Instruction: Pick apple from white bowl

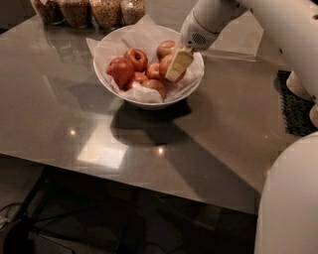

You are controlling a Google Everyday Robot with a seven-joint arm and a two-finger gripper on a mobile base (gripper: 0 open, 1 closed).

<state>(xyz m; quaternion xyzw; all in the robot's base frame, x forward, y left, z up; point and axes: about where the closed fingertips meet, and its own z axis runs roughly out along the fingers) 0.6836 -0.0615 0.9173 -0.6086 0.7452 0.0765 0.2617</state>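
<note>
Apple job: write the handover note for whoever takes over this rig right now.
The gripper is down in the right side of the bowl, against an apple. Whether it holds the apple cannot be seen.
The bowl stands on the table, with several apples in it.
Done: the reach to the apple.
Left: confirm the grip, then lift the apple clear of the bowl.

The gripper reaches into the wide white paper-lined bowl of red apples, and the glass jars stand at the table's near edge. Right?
No: the camera view shows the glass jars at the far edge of the grey table, behind the wide white paper-lined bowl. The gripper does reach into that bowl, among the orange-red apples.
</note>
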